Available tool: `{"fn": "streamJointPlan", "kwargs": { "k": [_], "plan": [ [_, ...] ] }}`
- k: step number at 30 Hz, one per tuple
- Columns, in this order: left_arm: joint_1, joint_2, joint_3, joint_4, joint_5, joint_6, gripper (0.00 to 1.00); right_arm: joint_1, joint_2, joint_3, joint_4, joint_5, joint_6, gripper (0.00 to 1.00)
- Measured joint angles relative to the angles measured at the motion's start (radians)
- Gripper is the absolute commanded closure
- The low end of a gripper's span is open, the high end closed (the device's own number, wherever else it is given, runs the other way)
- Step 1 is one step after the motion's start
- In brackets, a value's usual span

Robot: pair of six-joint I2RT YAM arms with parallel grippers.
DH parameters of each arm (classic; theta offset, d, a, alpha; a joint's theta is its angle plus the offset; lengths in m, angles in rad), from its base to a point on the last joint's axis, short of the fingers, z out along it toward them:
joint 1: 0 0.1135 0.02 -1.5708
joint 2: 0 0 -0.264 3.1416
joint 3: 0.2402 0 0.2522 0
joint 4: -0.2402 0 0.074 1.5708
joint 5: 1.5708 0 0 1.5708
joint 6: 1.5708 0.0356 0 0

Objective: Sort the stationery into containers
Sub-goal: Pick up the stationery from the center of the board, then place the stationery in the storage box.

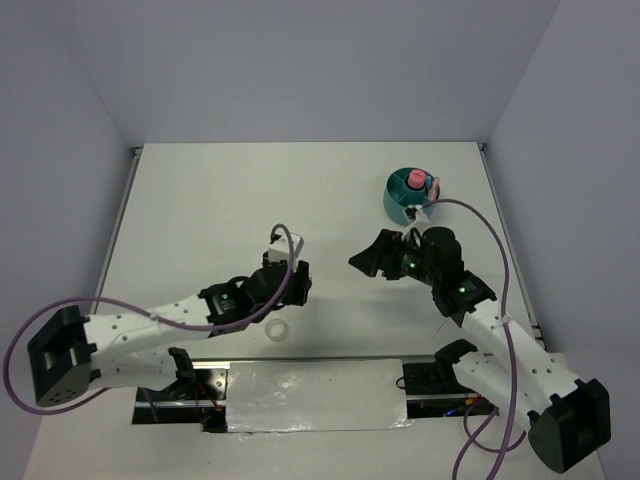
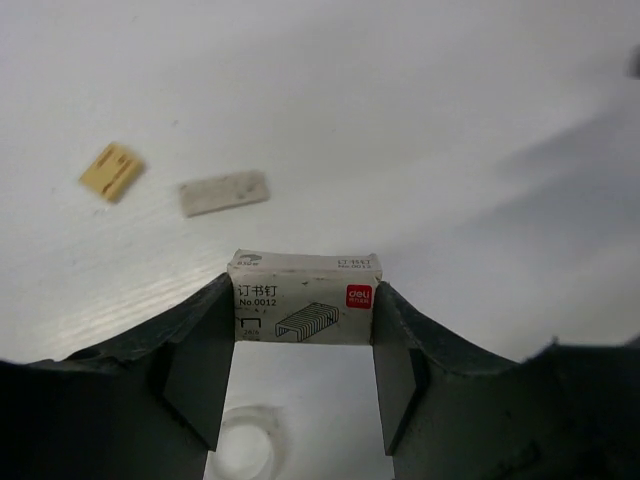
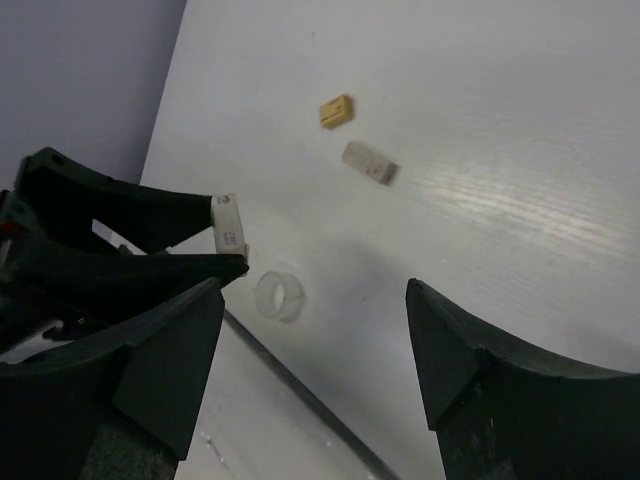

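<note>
My left gripper (image 2: 305, 292) is shut on a small white staple box (image 2: 305, 296), its printed face toward the wrist camera. In the top view this box (image 1: 279, 247) sits at the tip of the left gripper (image 1: 284, 262), near the table's middle. A clear ring (image 2: 248, 440) lies on the table below the jaws, close to the near edge (image 1: 278, 330). A tan block (image 2: 112, 171) and a white block (image 2: 224, 192) lie beyond. My right gripper (image 3: 315, 300) stands open and empty, pointing left (image 1: 368, 260). The teal organizer (image 1: 398, 205) stands at the far right with a pink tube (image 1: 415, 180) in it.
The right wrist view also shows the tan block (image 3: 336, 111), the white block (image 3: 368, 162), the ring (image 3: 280, 295) and the held box (image 3: 229, 225). A silver strip (image 1: 315, 390) runs along the near edge between the arm bases. Grey walls enclose the table.
</note>
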Motion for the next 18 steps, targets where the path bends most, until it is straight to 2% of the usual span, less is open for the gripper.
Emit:
{"fn": "streamJointPlan", "kwargs": {
  "k": [4,7,11,18],
  "plan": [
    [-0.04,-0.188,-0.144,0.235,0.071,0.19,1.0,0.118,0.083,0.076,-0.018,0.006,0.025,0.24],
    [-0.06,-0.296,-0.221,0.35,0.129,0.304,1.0,0.203,0.106,0.11,-0.015,0.009,0.051,0.28],
    [-0.068,-0.343,-0.227,0.417,0.213,0.407,1.0,0.281,0.111,0.114,-0.001,0.011,0.089,0.31],
    [-0.071,-0.317,-0.208,0.412,0.378,0.478,1.0,0.359,0.167,0.13,0.06,-0.009,0.138,0.35]
  ]
}}
